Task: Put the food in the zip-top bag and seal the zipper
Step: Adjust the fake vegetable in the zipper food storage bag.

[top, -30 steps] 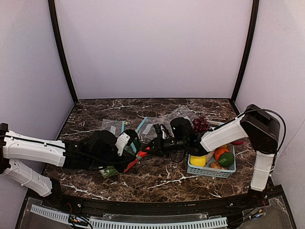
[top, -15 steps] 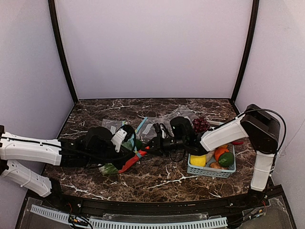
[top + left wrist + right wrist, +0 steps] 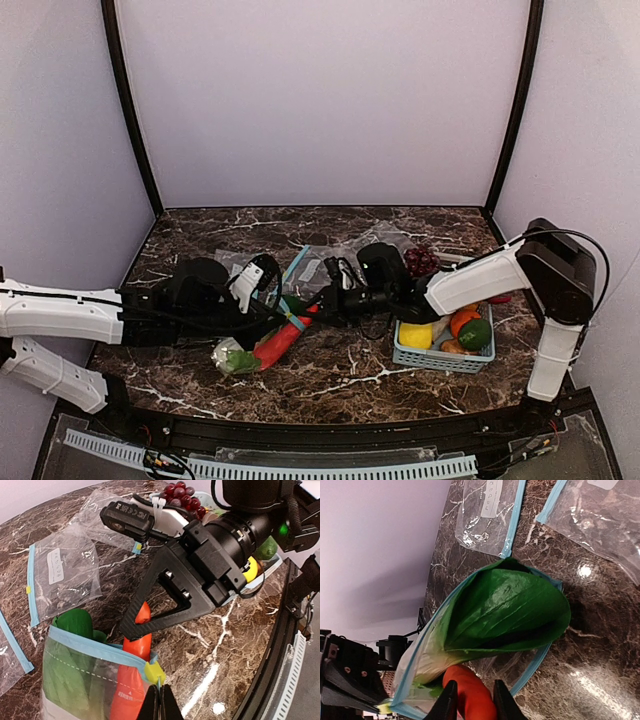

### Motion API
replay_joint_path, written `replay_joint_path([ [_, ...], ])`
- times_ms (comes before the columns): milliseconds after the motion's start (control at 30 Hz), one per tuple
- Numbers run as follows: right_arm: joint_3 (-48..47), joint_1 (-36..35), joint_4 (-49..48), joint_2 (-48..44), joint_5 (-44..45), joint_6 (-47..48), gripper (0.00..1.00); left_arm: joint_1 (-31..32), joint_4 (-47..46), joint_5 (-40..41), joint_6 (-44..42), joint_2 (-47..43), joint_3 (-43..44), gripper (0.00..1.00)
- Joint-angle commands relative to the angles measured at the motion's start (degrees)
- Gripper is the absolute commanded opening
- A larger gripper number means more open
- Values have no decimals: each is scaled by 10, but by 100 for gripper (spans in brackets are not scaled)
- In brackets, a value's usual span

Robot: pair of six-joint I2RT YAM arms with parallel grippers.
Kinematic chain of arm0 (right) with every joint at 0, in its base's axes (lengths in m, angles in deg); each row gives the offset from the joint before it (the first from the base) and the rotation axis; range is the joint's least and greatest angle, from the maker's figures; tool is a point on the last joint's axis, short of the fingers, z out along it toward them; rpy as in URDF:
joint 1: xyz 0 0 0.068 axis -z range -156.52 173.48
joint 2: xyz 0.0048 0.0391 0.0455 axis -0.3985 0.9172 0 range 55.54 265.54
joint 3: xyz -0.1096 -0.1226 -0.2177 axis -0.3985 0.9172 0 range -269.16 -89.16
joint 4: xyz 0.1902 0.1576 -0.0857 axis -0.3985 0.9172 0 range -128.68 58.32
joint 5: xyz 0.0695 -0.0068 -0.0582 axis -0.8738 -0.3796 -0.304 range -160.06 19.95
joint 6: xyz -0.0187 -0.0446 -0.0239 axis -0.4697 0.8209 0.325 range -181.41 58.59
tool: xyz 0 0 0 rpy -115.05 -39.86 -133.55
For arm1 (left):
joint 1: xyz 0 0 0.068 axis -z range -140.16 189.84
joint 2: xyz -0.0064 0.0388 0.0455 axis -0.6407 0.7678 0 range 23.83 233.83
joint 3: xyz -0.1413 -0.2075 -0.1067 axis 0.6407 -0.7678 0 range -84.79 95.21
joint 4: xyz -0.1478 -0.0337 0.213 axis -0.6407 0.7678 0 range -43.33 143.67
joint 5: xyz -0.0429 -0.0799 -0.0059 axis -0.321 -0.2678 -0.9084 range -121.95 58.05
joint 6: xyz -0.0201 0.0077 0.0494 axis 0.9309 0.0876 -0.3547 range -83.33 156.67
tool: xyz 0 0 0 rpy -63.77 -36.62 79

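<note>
Dark veined marble table (image 3: 340, 375), with lilac walls behind it. At lower centre-left of the top view lies the zip-top bag (image 3: 245, 352), its mouth facing right. In the left wrist view, the left gripper (image 3: 160, 702), at bottom centre, is pinched thin on the light-blue zipper (image 3: 95, 647) beside a yellow tab (image 3: 154, 671). The leafy vegetable (image 3: 505, 610) fills the bag. The right gripper (image 3: 472, 700), at the bottom of its own view, is opening around the red-orange vegetable (image 3: 139, 644), which sits half through the mouth.

Likely trouble: if released here, the tapered piece could slide back out, or lie across the zipper and block sealing. The single pinch may slip and let the mouth sag. The bulging leaf could also crowd the rim. I cannot pick out the cucumber.
</note>
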State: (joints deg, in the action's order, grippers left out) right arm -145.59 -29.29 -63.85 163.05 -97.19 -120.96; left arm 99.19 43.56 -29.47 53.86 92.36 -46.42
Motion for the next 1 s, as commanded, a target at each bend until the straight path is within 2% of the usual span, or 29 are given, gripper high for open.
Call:
replay_joint_path([
  [0,37,9,56,-58,37,35,30,-8,0,-69,-15,-45,39,1],
  [67,51,18,69,-77,50,38,40,-9,21,-93,-21,-49,44,1],
  [133,60,23,79,-89,56,39,46,-10,35,-113,-22,-52,46,1],
  [300,88,26,78,-118,63,23,47,-11,45,-123,-18,-51,38,1],
  [367,103,26,77,-134,68,21,42,-11,36,-120,-13,-51,28,1],
  [433,117,26,81,-152,82,17,26,-11,11,-124,-5,-51,15,1],
  [633,126,30,96,-182,85,14,0,-12,-12,-133,7,-49,-3,1],
  [767,143,33,72,-216,91,-28,0,-12,-10,-134,8,-49,-9,1],
  [967,156,34,71,-284,143,-67,0,-12,-12,-139,8,-46,-11,1],
])
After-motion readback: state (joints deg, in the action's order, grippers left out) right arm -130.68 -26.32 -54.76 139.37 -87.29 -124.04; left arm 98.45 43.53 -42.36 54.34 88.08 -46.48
